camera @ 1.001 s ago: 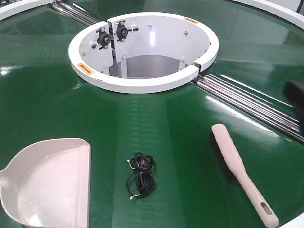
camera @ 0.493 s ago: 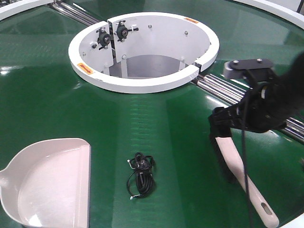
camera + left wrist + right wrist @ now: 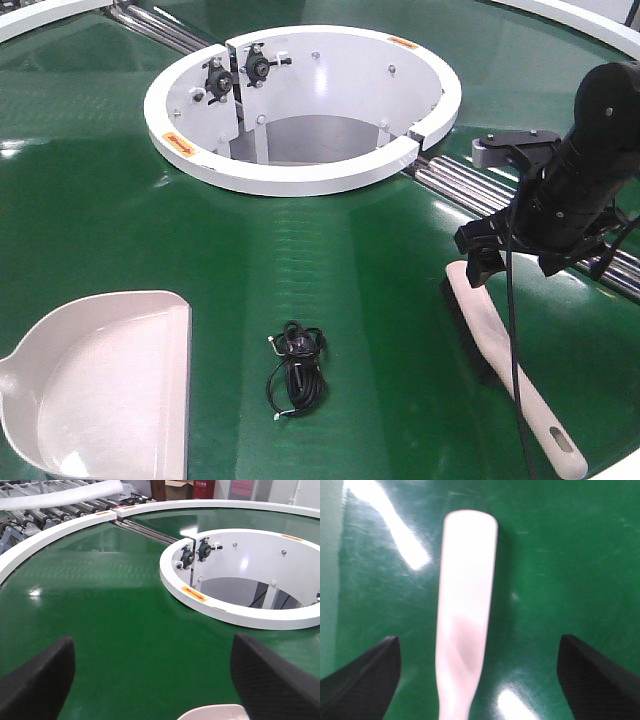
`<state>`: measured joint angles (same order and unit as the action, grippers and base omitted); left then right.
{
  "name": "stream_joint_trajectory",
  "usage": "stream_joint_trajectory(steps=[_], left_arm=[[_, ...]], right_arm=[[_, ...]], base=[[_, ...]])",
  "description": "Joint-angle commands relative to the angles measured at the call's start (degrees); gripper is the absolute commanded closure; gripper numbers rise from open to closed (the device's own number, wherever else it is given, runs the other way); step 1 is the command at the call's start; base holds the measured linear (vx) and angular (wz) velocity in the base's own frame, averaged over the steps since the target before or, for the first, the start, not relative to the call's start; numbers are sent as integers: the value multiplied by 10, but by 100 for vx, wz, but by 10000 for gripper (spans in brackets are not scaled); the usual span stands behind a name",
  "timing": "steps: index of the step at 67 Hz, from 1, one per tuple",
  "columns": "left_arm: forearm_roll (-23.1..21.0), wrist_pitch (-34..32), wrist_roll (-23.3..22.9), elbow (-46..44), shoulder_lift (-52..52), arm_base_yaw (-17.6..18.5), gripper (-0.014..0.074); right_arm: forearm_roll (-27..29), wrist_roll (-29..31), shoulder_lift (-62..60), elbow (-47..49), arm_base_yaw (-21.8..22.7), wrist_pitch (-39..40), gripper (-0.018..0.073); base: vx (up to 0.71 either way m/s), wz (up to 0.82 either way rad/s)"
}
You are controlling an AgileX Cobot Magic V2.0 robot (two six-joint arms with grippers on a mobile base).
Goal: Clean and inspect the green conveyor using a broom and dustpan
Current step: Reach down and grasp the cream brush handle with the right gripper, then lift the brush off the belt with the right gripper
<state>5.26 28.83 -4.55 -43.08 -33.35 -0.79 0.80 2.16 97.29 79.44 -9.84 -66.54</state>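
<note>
while one second ago the right arm was only a dark blur at the right edge of the front view, the right gripper [image 3: 515, 260] now hangs over the far end of the broom [image 3: 490, 330]. half a second ago it was already there but smeared; now it is sharp. its fingers are spread wide and hold nothing. the broom has not moved: it lies flat on the green conveyor [image 3: 100, 200], its rounded end under the gripper and its handle running away from it toward the near edge. the dustpan [image 3: 100, 380] lies well apart from this gripper, across the belt, and has stayed in place. a coil of black cable [image 3: 295, 370] rests between dustpan and broom, as before. behind the gripper are the silver rollers [image 3: 470, 195], and further off the white ring hub [image 3: 300, 178]. i count one broom, one dustpan, one cable coil, one hub.

in the left wrist view the left gripper [image 3: 152, 645] is wide open and empty. only a pale edge of the dustpan [image 3: 215, 712] shows, just under and between the fingers. the green belt [image 3: 100, 605] spreads ahead of it, with the hub [image 3: 240, 615] beyond.

in the right wrist view the right gripper [image 3: 479, 640] is wide open, one black finger on each side of the broom [image 3: 470, 580], both apart from it. the broom lies centred between them, one only.
</note>
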Motion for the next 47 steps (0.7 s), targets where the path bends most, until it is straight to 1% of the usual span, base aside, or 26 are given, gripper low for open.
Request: stream_joint_trajectory(steps=[1,12,47], left_arm=[[-3,-39,-1,-20,-5,0,13],[-3,-39,-1,-20,-5,0,13],[-3,-38,-1,-20,-5,0,13]], right_arm=[[14,13,-14,17,2,3,-28],[27,16,14,17,-1,8,-28],[23,35,109,17,-1,60,-28]], base=[[0,0],[0,0],[0,0]])
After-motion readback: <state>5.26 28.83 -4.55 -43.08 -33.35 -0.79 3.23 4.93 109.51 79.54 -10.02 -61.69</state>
